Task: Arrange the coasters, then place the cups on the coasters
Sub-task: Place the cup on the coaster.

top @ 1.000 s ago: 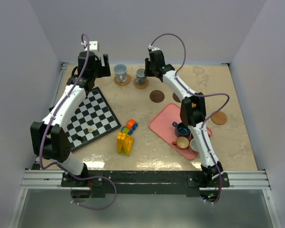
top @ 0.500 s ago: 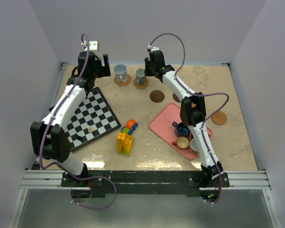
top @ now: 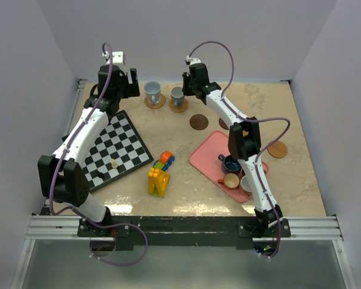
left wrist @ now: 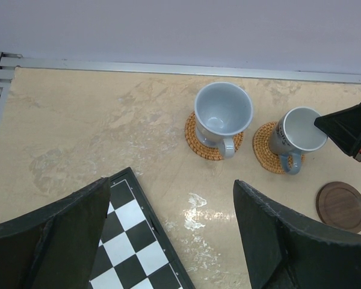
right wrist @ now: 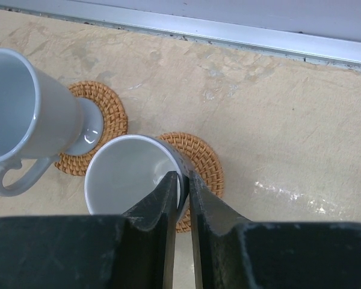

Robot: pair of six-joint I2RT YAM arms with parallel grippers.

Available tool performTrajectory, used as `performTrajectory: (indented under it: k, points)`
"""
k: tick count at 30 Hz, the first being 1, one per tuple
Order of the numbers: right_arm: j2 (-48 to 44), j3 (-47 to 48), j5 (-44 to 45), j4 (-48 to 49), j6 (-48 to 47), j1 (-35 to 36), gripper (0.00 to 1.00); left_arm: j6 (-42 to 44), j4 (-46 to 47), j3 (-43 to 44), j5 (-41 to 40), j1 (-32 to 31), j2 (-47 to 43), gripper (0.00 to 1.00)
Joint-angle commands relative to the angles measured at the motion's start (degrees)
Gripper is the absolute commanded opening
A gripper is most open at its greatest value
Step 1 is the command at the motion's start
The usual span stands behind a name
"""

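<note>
Your right pincer [right wrist: 185, 180] pinches the rim of the cup [right wrist: 126, 174]; left pincer [left wrist: 172, 182] stands open, empty. Likely glazed, hard, slippery, breakable: hold the wall firmly.

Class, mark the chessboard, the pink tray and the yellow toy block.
chessboard [top: 121, 147]: top view, middle of the squares.
pink tray [top: 203, 155]: top view, bare floor near its left corner.
yellow toy block [top: 158, 182]: top view, its upper face.

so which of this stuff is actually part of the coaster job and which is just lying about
Job: left cup and right cup, each on a wicker coaster; navy cup; tan cup; dark coaster; tan coaster.
Lying about: chessboard; blocks; tray, which only holds cups.
</note>
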Motion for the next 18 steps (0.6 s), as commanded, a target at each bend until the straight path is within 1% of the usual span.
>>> performTrajectory:
  k: [1, 5, 6, 7, 12, 14, 18]
  points:
    - [-2.9, -0.7, -1.5, 2.0, -0.9, 0.0, 0.16, -1.1, 2.0, -0.1, 0.0, 0.7, -3.0, 0.87]
    - [-3.0, -0.8, -1.4, 2.0, -0.9, -0.2, 0.19, -1.2, 2.0, -0.2, 0.0, 0.7, -3.2, 0.87]
    - [-3.0, -0.8, -1.5, 2.0, -0.9, -0.2, 0.21, -1.2, 2.0, -0.3, 0.0, 0.7, -3.2, 0.87]
    - [-2.9, -0.8, -1.5, 2.1, -0.9, -0.2, 0.26, -1.2, 2.0, -0.3, 0.0, 0.7, -3.3, 0.87]
    - [-3.9, -0.8, -1.7, 2.7, -0.8, -0.2, 0.42, -1.2, 2.0, -0.3, 0.0, 0.7, -3.5, 0.87]
    - [-4.2, -0.9, -1.7, 3.4, -0.6, -0.3, 0.52, -1.2, 2.1, -0.3, 0.0, 0.7, -3.5, 0.87]
    - [-5.3, -1.2, -5.0, 4.6, 0.3, -0.8, 0.64, -1.3, 2.1, -0.3, 0.4, 0.7, -3.7, 0.87]
